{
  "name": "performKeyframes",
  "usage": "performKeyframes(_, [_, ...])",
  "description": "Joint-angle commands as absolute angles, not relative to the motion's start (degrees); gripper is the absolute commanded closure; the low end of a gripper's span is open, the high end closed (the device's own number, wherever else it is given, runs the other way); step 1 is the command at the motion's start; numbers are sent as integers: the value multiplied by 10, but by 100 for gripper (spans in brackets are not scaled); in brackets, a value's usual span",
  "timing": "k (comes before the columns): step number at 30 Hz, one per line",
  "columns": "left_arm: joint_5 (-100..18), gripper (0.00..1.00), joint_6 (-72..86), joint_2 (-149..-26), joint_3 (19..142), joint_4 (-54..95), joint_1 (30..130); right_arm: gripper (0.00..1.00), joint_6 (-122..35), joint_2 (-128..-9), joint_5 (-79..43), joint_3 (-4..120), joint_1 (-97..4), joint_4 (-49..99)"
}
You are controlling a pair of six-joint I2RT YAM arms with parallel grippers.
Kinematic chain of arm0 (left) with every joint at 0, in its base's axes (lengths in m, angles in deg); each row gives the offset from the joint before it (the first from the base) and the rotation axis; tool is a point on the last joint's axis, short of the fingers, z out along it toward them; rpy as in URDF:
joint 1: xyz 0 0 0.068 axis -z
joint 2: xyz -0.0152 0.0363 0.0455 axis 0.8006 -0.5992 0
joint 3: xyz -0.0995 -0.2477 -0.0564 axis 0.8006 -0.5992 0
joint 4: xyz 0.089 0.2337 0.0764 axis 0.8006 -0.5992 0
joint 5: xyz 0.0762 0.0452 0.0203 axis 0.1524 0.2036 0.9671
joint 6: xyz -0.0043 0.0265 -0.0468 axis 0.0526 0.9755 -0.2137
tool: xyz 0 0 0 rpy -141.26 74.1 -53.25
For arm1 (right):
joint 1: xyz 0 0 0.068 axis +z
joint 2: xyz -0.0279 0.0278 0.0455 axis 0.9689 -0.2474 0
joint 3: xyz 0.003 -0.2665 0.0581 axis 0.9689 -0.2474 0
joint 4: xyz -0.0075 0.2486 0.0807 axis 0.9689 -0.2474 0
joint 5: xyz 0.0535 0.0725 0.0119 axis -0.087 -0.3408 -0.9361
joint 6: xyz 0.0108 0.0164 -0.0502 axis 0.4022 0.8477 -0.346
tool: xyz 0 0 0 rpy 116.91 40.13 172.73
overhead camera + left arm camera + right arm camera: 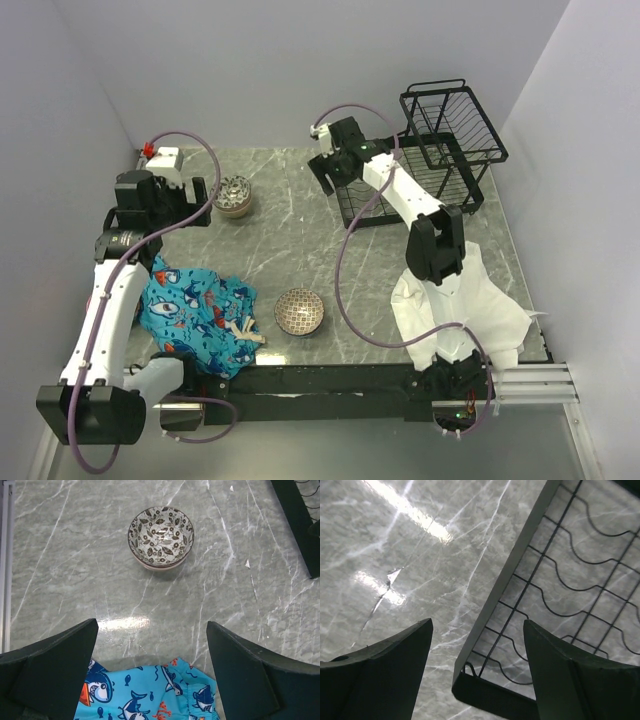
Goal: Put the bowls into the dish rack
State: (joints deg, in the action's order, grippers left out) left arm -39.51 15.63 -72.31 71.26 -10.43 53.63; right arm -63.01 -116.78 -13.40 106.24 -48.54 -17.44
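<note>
Two patterned bowls stand on the marble table: one at the back left (235, 196) (160, 537), upright, and one at the front centre (299, 311). The black wire dish rack (450, 125) (305, 530) (507, 575) stands at the back right. My left gripper (200, 200) (151, 625) hangs open above the table, short of the back-left bowl, nothing between its fingers. My right gripper (335, 180) (477, 625) is open above the near left corner of the rack's slotted base, holding nothing.
A blue shark-print cloth (200, 310) (150, 695) lies front left, its edge under my left gripper. A white cloth (460, 300) lies front right under the right arm. Walls close the table at the left, back and right.
</note>
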Motion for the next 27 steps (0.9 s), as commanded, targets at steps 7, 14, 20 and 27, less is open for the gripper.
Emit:
performKeyframes(7, [-408, 3, 146, -767, 724, -96, 506, 23, -630, -1213, -123, 1101, -482, -165])
performKeyframes(14, [-402, 3, 154, -783, 729, -101, 505, 32, -628, -1235, -114, 1105, -482, -162])
performKeyframes(20, [-412, 3, 149, -800, 725, -96, 506, 40, -632, -1252, -116, 1118, -481, -165])
performKeyframes(27, [-420, 3, 144, -797, 712, -82, 505, 55, -634, -1232, -105, 1079, -481, -167])
